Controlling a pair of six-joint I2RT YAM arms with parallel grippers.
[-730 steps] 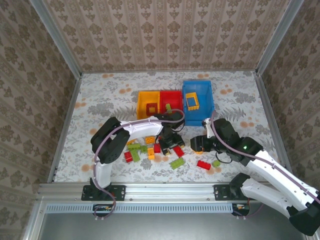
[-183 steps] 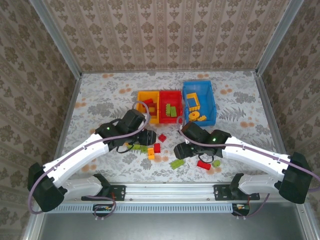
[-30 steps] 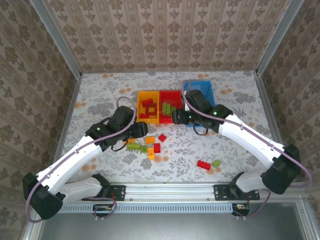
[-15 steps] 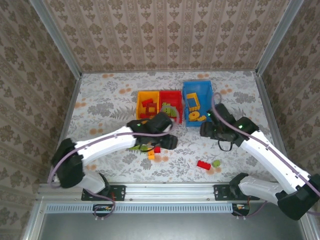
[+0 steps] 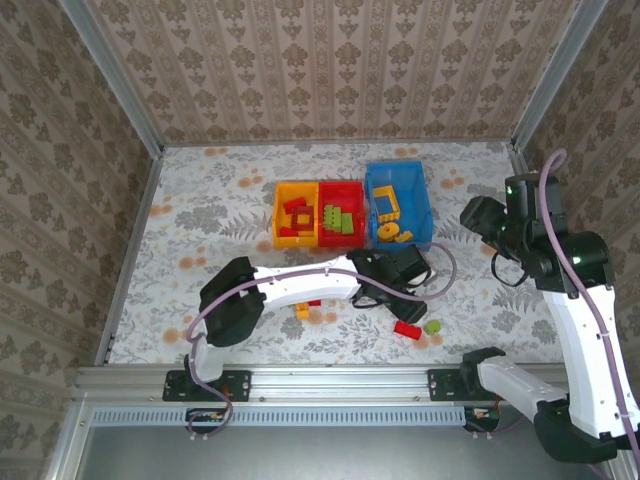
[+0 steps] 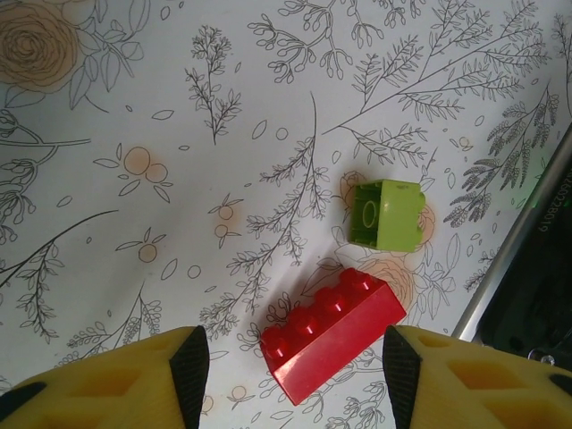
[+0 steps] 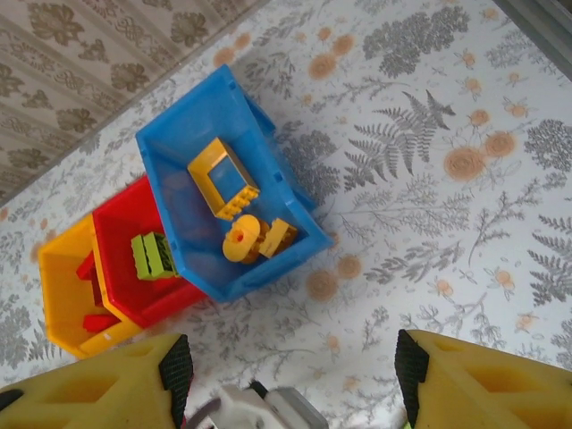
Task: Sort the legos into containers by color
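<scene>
My left gripper point(image 6: 290, 380) is open and hangs over a red lego point(image 6: 332, 332), which lies on the table between its fingers, untouched. A small lime green lego point(image 6: 386, 213) lies just beyond it. From above, the left gripper point(image 5: 400, 283) reaches right, just behind that red lego point(image 5: 407, 329) and the green one point(image 5: 432, 326). The right gripper point(image 7: 290, 380) is open and empty, held high at the right point(image 5: 480, 216). Three containers stand at the back: a yellow-orange one point(image 5: 281, 214) with red legos, a red one point(image 5: 341, 190) with green legos, a blue one point(image 5: 424, 210) with yellow-orange pieces.
An orange lego point(image 5: 302, 313) and a red one point(image 5: 314, 302) lie by the left forearm point(image 5: 300, 285), which spans the middle of the table. A metal rail point(image 5: 300, 378) runs along the near edge. Patterned walls close in the back and sides.
The left arm has swung right from the middle pile to the red lego at the front right. The right arm has drawn back from the containers, up and to the right.
</scene>
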